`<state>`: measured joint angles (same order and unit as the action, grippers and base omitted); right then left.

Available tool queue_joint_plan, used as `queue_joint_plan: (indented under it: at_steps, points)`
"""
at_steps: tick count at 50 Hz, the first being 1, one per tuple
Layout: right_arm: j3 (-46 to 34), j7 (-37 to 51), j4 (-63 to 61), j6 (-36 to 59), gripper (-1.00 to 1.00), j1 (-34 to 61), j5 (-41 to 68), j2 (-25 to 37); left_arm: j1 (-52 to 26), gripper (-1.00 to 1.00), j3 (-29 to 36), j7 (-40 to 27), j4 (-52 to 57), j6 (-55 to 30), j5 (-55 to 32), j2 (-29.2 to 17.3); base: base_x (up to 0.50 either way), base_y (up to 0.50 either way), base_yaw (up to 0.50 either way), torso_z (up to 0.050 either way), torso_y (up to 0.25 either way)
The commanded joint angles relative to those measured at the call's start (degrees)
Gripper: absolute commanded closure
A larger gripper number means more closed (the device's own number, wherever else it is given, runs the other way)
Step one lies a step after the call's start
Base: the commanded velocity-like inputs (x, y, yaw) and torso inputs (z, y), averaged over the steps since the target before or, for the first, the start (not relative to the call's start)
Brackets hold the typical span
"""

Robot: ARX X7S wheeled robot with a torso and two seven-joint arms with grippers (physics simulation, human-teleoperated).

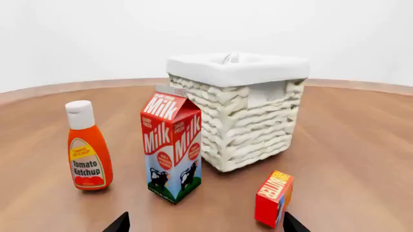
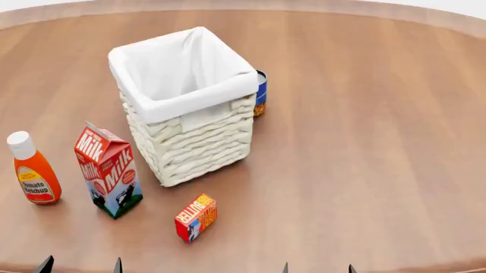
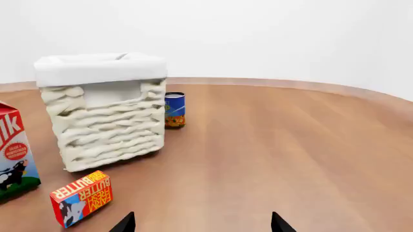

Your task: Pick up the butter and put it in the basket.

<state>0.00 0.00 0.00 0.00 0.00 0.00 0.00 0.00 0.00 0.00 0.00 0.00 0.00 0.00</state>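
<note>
The wooden table carries everything. The basket stands upright near its middle, white liner folded over the rim. The milk carton stands just beside the basket, apart from it, with the ketchup bottle further out. A blue can sits right behind the basket (partly hidden). The butter lies on the table in front of the basket, untouched. The left gripper and right gripper show only spread fingertips, released, grasping nothing.
</note>
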Motion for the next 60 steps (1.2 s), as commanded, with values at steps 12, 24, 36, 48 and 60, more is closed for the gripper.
queue_joint_plan:
  at_steps: [12,24,36,48,60]
  points:
    - [-1.7,5.3,-0.7,0.4,-1.0,-0.2,2.7,2.6,-0.2,-1.0,3.9,-2.9,-0.4,0.9,-1.4,-2.8,0.0,0.0,0.0,0.0,0.0]
    - [-2.7,5.5,-42.9,20.8,-1.0,-0.9,0.0,2.9,0.9,-1.0,3.7,-0.8,49.9,-23.9,-1.5,-3.2,0.0,0.0,0.0,0.0,0.0]
    - [-3.5,7.3,-44.6,21.3,-1.0,-0.7,0.7,4.4,0.4,-1.0,4.8,-2.5,53.6,-26.4,-2.6,-4.5,0.0,0.0,0.0,0.0,0.0]
    - [-4.0,9.1,-45.2,23.2,-1.0,0.1,0.7,5.3,0.3,-1.0,5.5,-3.7,53.5,-26.3,-3.4,-5.6,0.01,0.0,0.0,0.0,0.0]
    - [-4.0,10.2,-45.6,22.6,-1.0,0.1,1.9,6.3,0.2,-1.0,6.0,-4.8,54.1,-26.7,-4.2,-6.6,0.44,0.0,0.0,0.0,0.0]
